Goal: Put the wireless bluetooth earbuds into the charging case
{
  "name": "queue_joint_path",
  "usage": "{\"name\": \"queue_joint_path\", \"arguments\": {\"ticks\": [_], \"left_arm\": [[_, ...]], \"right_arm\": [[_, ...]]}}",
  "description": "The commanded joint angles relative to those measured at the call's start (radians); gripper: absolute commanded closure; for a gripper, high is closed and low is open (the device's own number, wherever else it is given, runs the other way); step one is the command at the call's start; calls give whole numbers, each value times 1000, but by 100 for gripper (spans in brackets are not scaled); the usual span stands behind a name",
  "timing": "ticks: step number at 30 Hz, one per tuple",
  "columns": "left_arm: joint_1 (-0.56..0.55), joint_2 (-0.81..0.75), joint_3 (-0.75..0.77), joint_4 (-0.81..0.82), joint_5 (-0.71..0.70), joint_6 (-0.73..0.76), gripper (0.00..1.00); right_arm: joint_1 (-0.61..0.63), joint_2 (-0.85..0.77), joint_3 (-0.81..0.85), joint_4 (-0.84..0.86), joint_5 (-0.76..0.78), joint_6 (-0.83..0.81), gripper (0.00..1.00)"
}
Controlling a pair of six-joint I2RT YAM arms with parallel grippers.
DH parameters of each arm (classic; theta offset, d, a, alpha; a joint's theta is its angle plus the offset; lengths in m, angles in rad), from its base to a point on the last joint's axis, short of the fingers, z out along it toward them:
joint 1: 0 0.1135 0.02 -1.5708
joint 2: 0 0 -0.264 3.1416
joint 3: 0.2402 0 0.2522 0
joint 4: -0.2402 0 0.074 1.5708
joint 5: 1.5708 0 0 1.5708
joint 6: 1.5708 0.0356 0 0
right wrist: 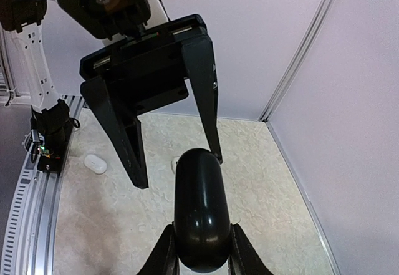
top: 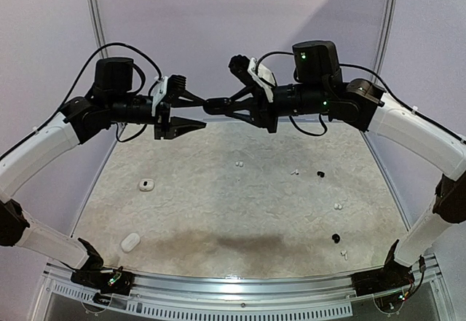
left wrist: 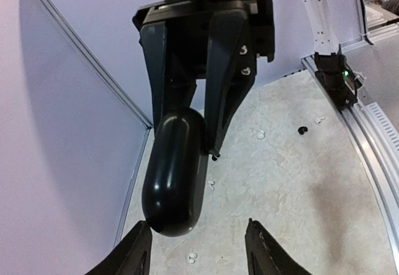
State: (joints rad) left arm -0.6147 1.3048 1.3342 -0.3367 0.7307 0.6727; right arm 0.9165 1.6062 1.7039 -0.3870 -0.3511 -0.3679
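Wireless bluetooth earbuds (top: 337, 207) loose on table (top: 218, 204), 3 o'clock; charging case (right wrist: 199, 212) clamped in right gripper (right wrist: 202, 250); left gripper (left wrist: 196, 230) wide.

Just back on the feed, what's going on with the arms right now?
Both arms are raised above the table, facing each other. The right gripper is shut on a black case, holding it in mid-air. The left gripper is open at the case's far end, not gripping it. The earbuds lie loose on the table below.
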Motion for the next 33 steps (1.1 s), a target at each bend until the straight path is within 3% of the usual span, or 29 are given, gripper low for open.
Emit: {"name": "queue_joint_path", "arguments": {"ticks": [1,12,21,25,27,28,33], "left_arm": [[-30,17,26,-103,-41,55,48],[-59,29,40,-83,-51,28,53],[-62,25,33,-99,-74,7,98],[-61,18,34,-69,-94,-80,100],[-53,11,34,-3,-104,-194,100],[-43,7,32,45,-107,-272,100],[6,-28,-27,403,-70,-667,100]], "right_arm": [[12,26,26,-25,11,-65,100],[37,58,54,-43,8,-104,100],[38,56,40,-6,18,-81,100],[39,21,-20,79,47,-48,98],[38,-5,-57,142,82,-23,67],[38,-17,-78,176,101,17,56],[4,-115,-241,458,85,158,18]]}}
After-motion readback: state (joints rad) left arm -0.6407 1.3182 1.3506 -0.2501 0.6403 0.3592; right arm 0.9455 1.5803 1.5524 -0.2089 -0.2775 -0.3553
